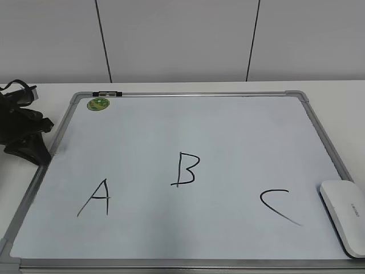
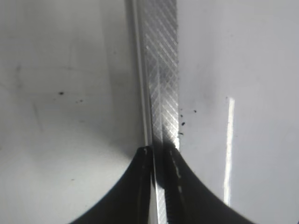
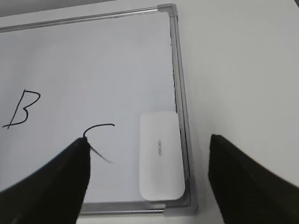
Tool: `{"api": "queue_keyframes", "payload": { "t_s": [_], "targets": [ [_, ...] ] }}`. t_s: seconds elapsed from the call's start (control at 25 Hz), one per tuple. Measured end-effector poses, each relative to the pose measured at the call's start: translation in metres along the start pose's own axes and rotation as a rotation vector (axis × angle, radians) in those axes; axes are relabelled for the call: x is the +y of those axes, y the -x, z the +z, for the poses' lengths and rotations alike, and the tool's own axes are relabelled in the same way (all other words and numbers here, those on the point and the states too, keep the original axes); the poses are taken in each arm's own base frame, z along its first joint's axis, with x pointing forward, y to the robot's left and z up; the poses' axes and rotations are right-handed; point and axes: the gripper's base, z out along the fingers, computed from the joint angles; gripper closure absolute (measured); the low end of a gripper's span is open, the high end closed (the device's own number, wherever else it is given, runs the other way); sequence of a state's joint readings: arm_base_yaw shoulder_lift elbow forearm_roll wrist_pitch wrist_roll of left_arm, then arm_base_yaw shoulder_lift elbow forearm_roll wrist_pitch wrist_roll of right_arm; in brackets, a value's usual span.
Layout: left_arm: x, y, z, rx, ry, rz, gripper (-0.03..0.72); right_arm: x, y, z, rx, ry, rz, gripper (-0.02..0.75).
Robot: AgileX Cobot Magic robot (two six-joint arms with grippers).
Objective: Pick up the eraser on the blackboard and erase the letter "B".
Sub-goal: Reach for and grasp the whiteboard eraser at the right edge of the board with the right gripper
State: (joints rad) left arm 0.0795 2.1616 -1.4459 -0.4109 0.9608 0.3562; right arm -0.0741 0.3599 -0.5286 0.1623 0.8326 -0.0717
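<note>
The blackboard (image 1: 228,131) is a white board with a grey metal frame, lying flat on the table. The letter "B" (image 1: 185,169) is drawn in black at its middle and also shows in the right wrist view (image 3: 21,110). The white eraser (image 1: 345,216) lies at the board's front right corner, against the frame. In the right wrist view my right gripper (image 3: 148,140) is open and hangs above the eraser (image 3: 161,156), one finger on each side, apart from it. My left gripper (image 1: 37,151) sits at the board's left edge. Its jaws (image 2: 159,151) are shut over the frame rail (image 2: 161,70).
A black "A" (image 1: 97,198) is at the front left and a black "C" (image 1: 278,205) at the front right, beside the eraser. A green round magnet (image 1: 98,104) sits at the far left corner, with a small black clip (image 1: 107,93) on the far frame. White table surrounds the board.
</note>
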Motion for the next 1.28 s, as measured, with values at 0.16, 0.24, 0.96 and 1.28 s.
{"api": "queue_keyframes", "payload": {
  "t_s": [0.16,0.24,0.96,1.28],
  "targets": [
    [0.0,0.0,0.0,0.0,-0.001,0.0,0.651,-0.004,0.014,0.026,0.033,-0.014,0.016,0.151],
    [0.0,0.0,0.0,0.0,-0.001,0.0,0.652,-0.005,0.015,0.039,0.093,-0.017,0.022,0.151],
    [-0.001,0.0,0.0,0.0,-0.006,-0.004,0.653,-0.016,0.01,0.166,0.68,0.049,-0.006,0.097],
    [-0.001,0.0,0.0,0.0,-0.006,-0.004,0.653,-0.015,0.002,0.205,0.837,0.073,-0.041,0.097]
  ]
}}
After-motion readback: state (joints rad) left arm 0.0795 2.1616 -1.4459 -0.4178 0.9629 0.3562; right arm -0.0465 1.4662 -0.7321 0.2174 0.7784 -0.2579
